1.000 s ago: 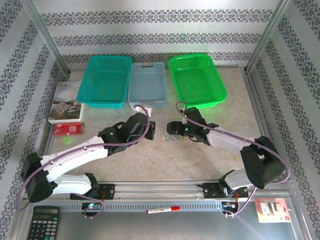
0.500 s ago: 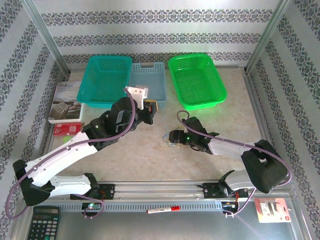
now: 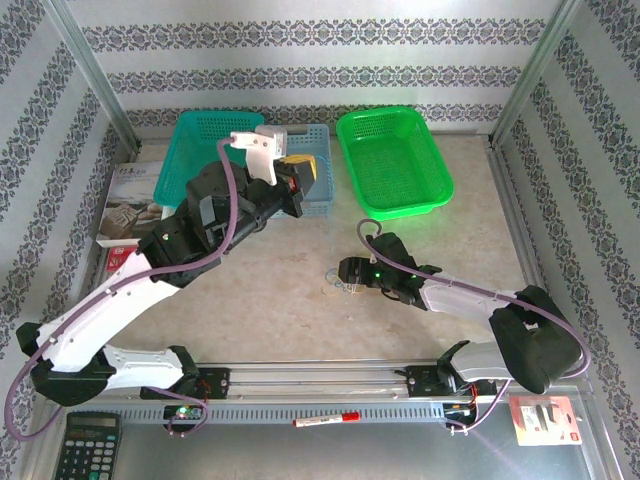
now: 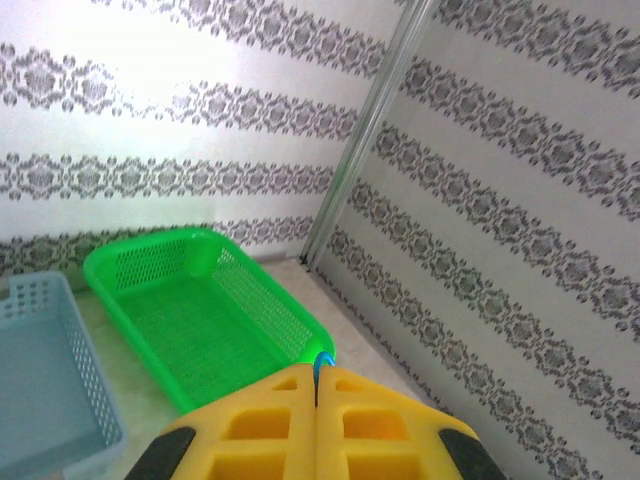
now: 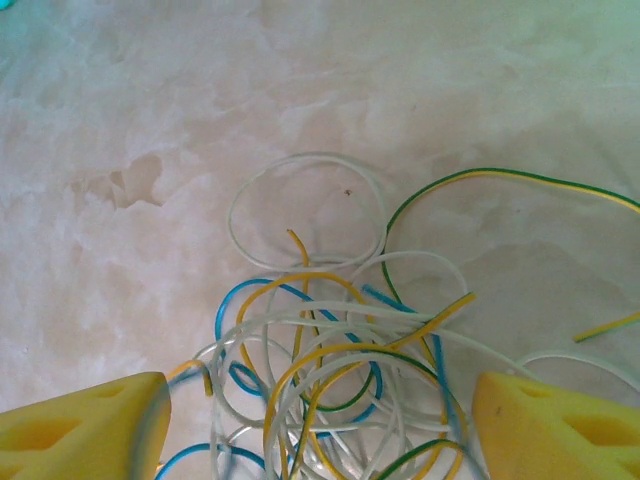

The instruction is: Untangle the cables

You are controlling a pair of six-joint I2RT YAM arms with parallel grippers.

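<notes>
Right wrist view: right tool (image 5: 318,428), apart, straddles the cables (image 5: 330,340) on the surface (image 5: 450,90); left tool (image 4: 317,400) is pressed together. Probably best to pinch one outer loop, lifting slowly

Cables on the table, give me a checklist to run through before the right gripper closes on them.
1. Right gripper open: ok, its yellow fingers stand wide apart.
2. Cables between those fingers: ok, the bunch lies on the table between them.
3. Single cable lined up: not ok, white, blue and yellow loops overlap there.
4. Left gripper shut: ok. A blue sliver shows at its tips; whether that is a cable: cannot tell.
5. Left gripper away from the bunch: ok, it is up by the grey-blue basket.
</notes>
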